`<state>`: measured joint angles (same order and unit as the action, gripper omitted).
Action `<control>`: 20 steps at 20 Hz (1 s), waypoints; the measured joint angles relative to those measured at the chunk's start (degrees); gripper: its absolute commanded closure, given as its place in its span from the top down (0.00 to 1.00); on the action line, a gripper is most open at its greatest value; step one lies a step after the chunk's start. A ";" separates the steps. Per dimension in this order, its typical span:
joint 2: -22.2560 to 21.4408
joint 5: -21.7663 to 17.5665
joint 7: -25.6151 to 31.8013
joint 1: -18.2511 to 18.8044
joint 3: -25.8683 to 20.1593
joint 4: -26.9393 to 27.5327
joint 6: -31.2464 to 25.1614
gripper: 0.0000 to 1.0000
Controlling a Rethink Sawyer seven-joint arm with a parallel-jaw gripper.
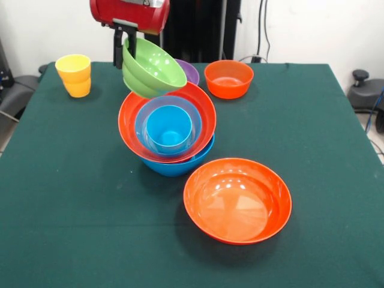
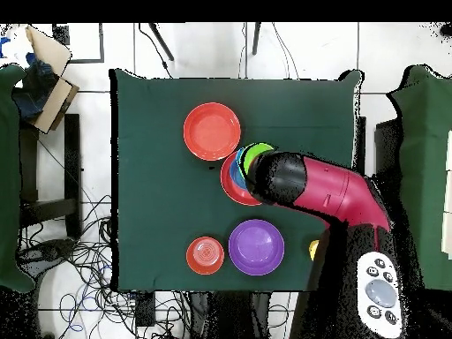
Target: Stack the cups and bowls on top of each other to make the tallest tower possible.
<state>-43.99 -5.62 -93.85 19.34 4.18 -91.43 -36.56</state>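
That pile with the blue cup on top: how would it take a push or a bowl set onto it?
The tower already leans, its upper bowls tilted toward the camera, so a nudge would probably tip or slide them. The glossy plastic looks slippery and light. The lime green bowl, held tilted in the gripper, may settle crooked on the blue cup.

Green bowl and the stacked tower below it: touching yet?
Cannot tell. In the front view the green bowl, held tilted by the gripper, overlaps the tower rim; no gap or contact shows plainly.
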 measured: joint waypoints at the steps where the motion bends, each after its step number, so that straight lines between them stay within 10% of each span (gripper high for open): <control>1: 0.00 0.00 0.00 0.00 0.00 -0.04 0.00 0.00; 10: 0.00 0.01 0.00 -0.14 0.00 -0.34 0.20 0.00; 11: 0.00 0.01 0.00 -0.14 0.01 -0.42 0.42 1.00; 20: 0.04 0.01 0.00 -0.44 0.07 -0.42 0.43 1.00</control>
<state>-43.96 -5.61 -93.85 18.90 4.25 -91.86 -36.13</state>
